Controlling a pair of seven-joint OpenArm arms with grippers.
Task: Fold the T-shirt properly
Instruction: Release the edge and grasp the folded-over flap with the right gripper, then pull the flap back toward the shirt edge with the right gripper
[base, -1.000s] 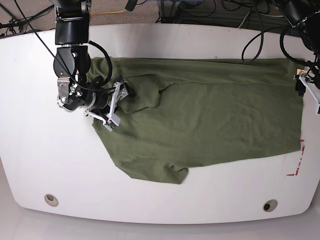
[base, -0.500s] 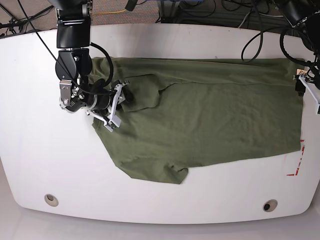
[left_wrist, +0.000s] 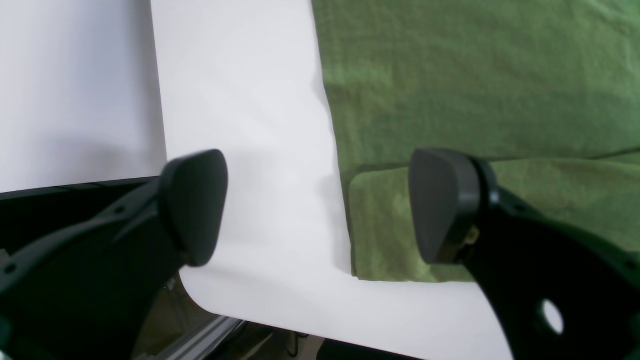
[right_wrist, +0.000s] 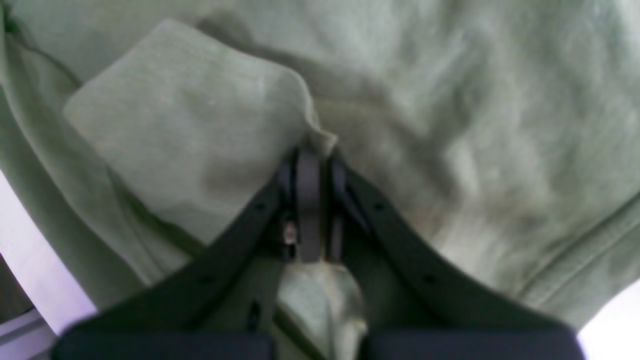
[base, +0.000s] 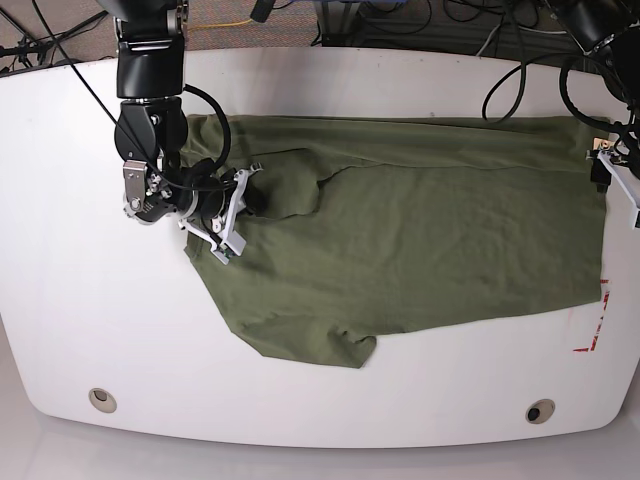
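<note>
The right gripper (right_wrist: 310, 165), wide apart a moment ago, now pinches a fold of the green T-shirt (base: 420, 220) lying on the white table (base: 80, 300), while the left gripper (left_wrist: 320, 205) stays spread wide.

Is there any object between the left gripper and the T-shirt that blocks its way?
Nothing visible does. The left gripper hangs open over the bare table, its right finger already above a folded corner of the T-shirt.
</note>
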